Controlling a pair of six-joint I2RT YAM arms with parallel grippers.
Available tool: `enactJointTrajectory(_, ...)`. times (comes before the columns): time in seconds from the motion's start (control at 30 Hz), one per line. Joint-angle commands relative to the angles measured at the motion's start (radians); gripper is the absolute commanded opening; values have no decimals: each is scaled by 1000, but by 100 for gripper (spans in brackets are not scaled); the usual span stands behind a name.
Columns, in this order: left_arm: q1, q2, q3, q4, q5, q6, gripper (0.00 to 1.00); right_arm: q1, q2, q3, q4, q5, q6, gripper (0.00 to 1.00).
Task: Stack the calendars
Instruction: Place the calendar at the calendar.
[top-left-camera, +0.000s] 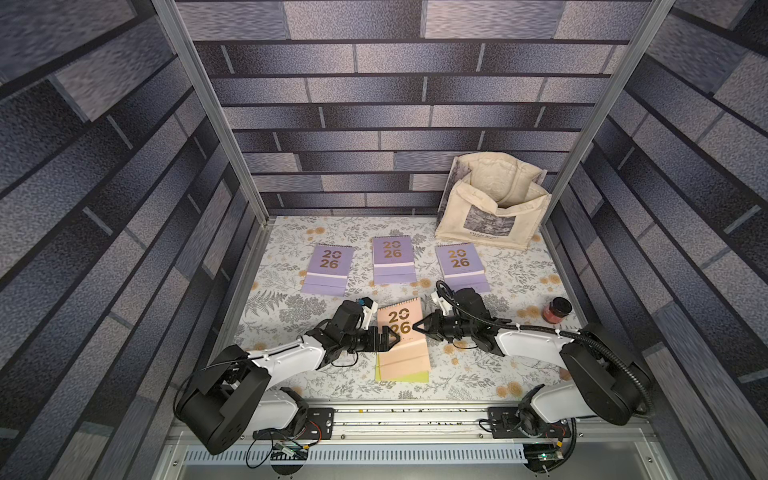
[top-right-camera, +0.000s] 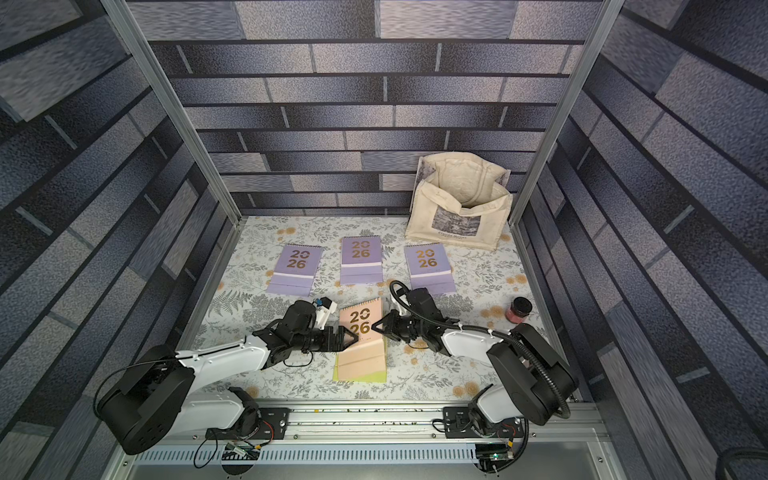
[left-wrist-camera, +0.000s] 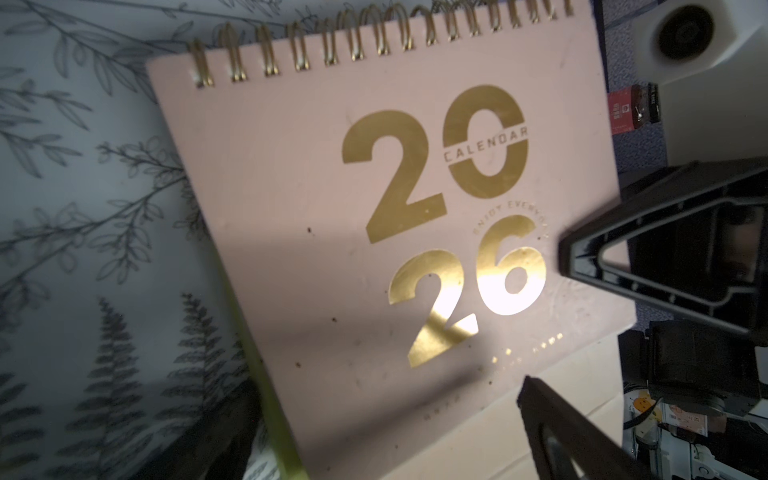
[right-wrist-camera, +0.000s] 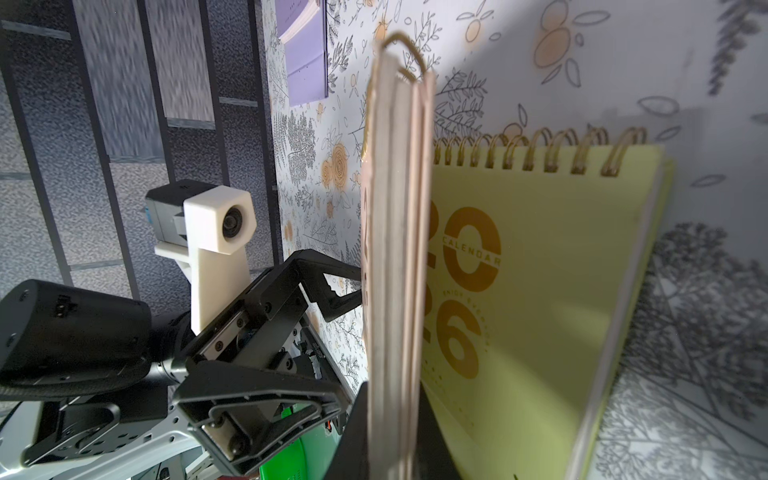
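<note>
A peach calendar (top-left-camera: 398, 319) (top-right-camera: 360, 321) (left-wrist-camera: 332, 216) (right-wrist-camera: 395, 249) is lifted at a tilt, its right edge pinched in my shut right gripper (top-left-camera: 415, 326) (top-right-camera: 374, 326) (right-wrist-camera: 392, 449). Under it a yellow-green calendar (top-left-camera: 415, 377) (top-right-camera: 376, 377) (right-wrist-camera: 540, 291) lies flat on the table. My left gripper (top-left-camera: 390, 337) (top-right-camera: 350, 337) (left-wrist-camera: 384, 432) is open, its jaws straddling the peach calendar's left edge without closing on it. Three lavender calendars (top-left-camera: 330, 268) (top-left-camera: 392, 259) (top-left-camera: 461, 266) lie apart in a row farther back, seen in both top views.
A cream tote bag (top-left-camera: 490, 216) (top-right-camera: 457, 216) stands open in the back right corner. A small dark-lidded red jar (top-left-camera: 557, 309) (top-right-camera: 519, 309) sits at the right. Enclosure walls close in the floral table on three sides; the arms' mounting rail (top-left-camera: 415, 419) runs along the front.
</note>
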Motion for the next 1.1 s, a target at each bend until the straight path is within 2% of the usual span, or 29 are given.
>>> enactJointTrajectory(0.0, -14, -27, -29, 9, -10, -34, 100, 17, -3, -8, -38, 81, 17, 0)
enactJointTrajectory(0.53, -5, -60, -16, -12, -41, -25, 100, 30, -80, -94, -21, 174, 75, 0)
enactJointTrajectory(0.9, -26, -69, -51, 69, -46, -93, 100, 39, -57, -83, 8, 203, 83, 0)
enactJointTrajectory(1.07, -46, -73, -59, 49, -61, -91, 100, 39, -32, -55, 36, 190, 80, 0)
